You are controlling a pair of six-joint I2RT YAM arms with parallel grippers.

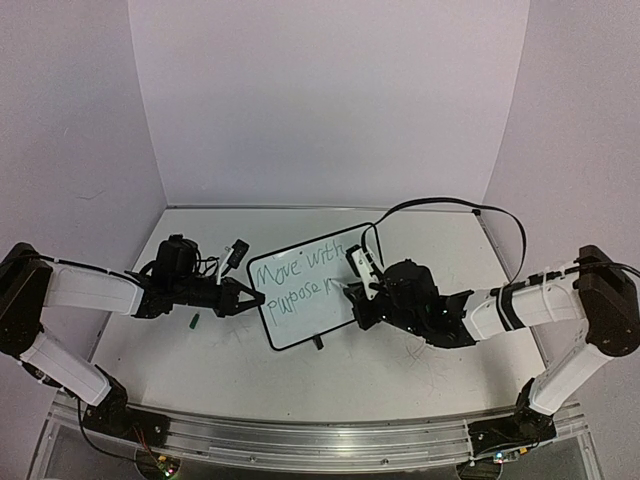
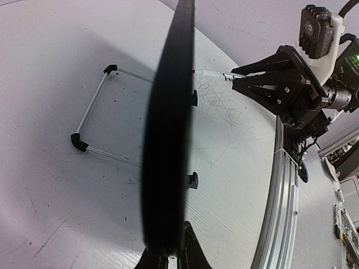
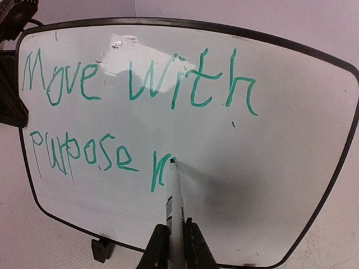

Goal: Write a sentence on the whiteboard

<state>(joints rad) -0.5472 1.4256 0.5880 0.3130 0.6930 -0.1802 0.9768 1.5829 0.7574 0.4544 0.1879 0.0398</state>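
**Item: whiteboard**. Small, white, with rounded corners, a thin black frame and two black feet on the lower edge. It is standing tilted near the middle of the tabletop, between my two hands. It is carrying green handwriting: "Move with" above, "purpose n" below.

**Grip:** My left hand is pinching the board's left edge. My right hand is pinching a marker. The marker's tip is touching the board at the top of the last "n".

**Surface:** The tabletop is white and is showing scuffs and faint scratches. A small green piece is lying on it near my left hand.

**Room:** Plain pale walls are closing in the back and both sides. A metal rail is running along the near edge.
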